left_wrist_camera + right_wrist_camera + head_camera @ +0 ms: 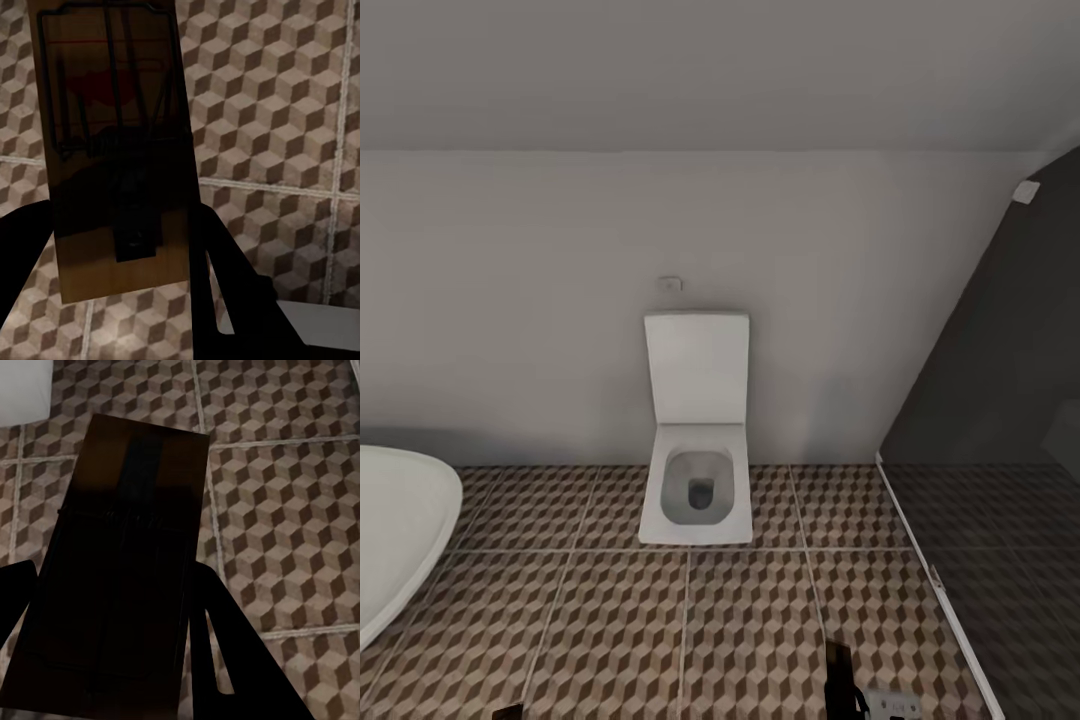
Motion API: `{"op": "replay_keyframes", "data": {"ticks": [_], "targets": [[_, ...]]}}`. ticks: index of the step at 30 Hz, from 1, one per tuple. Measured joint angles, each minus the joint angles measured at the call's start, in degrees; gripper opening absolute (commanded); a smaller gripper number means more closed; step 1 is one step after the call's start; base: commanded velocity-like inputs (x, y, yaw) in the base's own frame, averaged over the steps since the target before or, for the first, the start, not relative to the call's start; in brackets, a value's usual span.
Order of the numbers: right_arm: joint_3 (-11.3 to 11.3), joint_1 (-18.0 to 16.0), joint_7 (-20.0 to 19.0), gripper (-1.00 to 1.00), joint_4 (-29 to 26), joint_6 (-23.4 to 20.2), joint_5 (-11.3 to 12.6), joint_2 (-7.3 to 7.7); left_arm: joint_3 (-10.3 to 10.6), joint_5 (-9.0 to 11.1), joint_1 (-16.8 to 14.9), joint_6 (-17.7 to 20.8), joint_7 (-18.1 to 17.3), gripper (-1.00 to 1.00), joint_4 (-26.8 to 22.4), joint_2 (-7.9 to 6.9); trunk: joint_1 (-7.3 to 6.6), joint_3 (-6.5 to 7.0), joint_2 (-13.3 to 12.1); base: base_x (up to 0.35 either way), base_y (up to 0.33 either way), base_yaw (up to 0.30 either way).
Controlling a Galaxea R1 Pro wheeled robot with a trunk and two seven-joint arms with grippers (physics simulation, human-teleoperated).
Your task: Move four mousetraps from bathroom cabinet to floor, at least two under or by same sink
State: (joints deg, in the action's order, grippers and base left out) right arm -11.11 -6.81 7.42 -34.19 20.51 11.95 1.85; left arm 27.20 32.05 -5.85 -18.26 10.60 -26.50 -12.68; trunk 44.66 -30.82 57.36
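I'm facing the back wall [510,300] of the bathroom with a big open stretch of cube-pattern floor [610,630] ahead, so plenty of room to roll around. Tub [400,530] is curving in on my left side, dark glass panel [1000,420] is slanting along the right with its bottom rail running across the tiles, and the toilet [698,470] is sitting dead centre against the wall with its lid up. No sink in front of me, so I'm guessing I'm still needing to turn before putting anything down.

Left pincer [120,247] is closing on a mousetrap [112,150], board sticking out past the fingers, wire frame and red spot facing the camera, hanging above the tiles. Right pincer [112,660] is clamping a second mousetrap [127,555], which is looking very dark in shadow, also over the floor.

Worries: both boards are being held by their sides, so a quick swing could be twisting them loose. Dropping them here by the toilet probably wouldn't count as next to the sink. Also that glass rail and the tub rim are the edges I'd be clipping if I'm turning wide.
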Motion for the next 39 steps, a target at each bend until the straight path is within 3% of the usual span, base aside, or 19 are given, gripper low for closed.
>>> {"op": "replay_keyframes", "data": {"ticks": [8,18,20,22,23,24,27,31,32,36,39], "targets": [[0.0,0.0,0.0,-1.0,0.0,0.0,0.0,0.0,0.0,-0.1,0.0,0.0,0.0,-1.0,-0.1,0.0,1.76,-2.16,3.2,0.0,0.0,0.0],[0.2,-0.3,0.0,-1.0,-1.4,-1.8,-0.4,0.62,-0.4,-0.1,0.0,1.8,0.2,-1.0,-0.5,-0.09,1.76,-2.43,3.2,0.0,0.0,0.0],[0.3,-1.7,0.2,-1.0,-3.0,-4.7,-1.6,0.64,-0.5,-0.2,-0.3,5.3,0.3,-1.0,-2.2,-0.42,1.76,-2.43,3.2,0.0,0.0,0.0],[0.3,-5.2,0.4,-1.0,-5.2,-11.6,-5.2,0.59,-0.8,-0.4,-1.6,13.7,0.5,-1.0,-7.1,-1.26,1.77,-2.42,3.2,0.0,0.0,0.0],[0.3,-8.1,0.4,-1.0,-6.1,-17.1,-8.0,0.53,-1.9,-0.2,-3.2,20.1,0.4,-1.0,-11.3,-1.67,1.76,-2.42,3.2,0.0,0.0,0.0],[0.3,-10.5,0.4,-1.0,-6.4,-19.8,-9.4,0.5,-3.4,-0.4,-4.8,24.4,0.4,-1.0,-14.0,-1.84,1.77,-2.41,3.2,0.0,0.0,0.0],[0.3,-16.4,0.4,-1.0,-6.8,-23.0,-11.0,0.4,-7.4,-0.4,-9.5,32.4,0.4,-1.0,-18.1,-1.95,1.76,-2.42,3.2,0.0,0.0,0.0],[0.3,-25.0,0.5,-1.0,-7.0,-27.1,-11.6,0.15,-9.3,-0.4,-19.0,41.6,0.5,-1.0,-19.3,-1.99,1.76,-2.42,3.2,0.0,0.0,0.0],[0.3,-27.0,0.4,-1.0,-7.0,-28.7,-11.7,0.16,-9.5,-0.5,-21.1,43.0,0.5,-1.0,-18.8,-2.01,1.76,-2.41,3.2,0.0,0.0,0.0],[0.3,-29.8,0.2,-1.0,-6.6,-30.7,-11.5,0.12,-9.7,-0.4,-23.2,44.2,0.4,-1.0,-15.3,-1.97,1.76,-2.43,3.2,0.0,0.0,0.0],[0.1,-30.4,0.0,-1.0,-4.6,-28.5,-11.4,-0.19,-9.6,-0.4,-23.7,38.9,0.1,-1.0,-7.7,-1.24,1.76,-2.43,3.2,0.0,0.0,0.0]]}}
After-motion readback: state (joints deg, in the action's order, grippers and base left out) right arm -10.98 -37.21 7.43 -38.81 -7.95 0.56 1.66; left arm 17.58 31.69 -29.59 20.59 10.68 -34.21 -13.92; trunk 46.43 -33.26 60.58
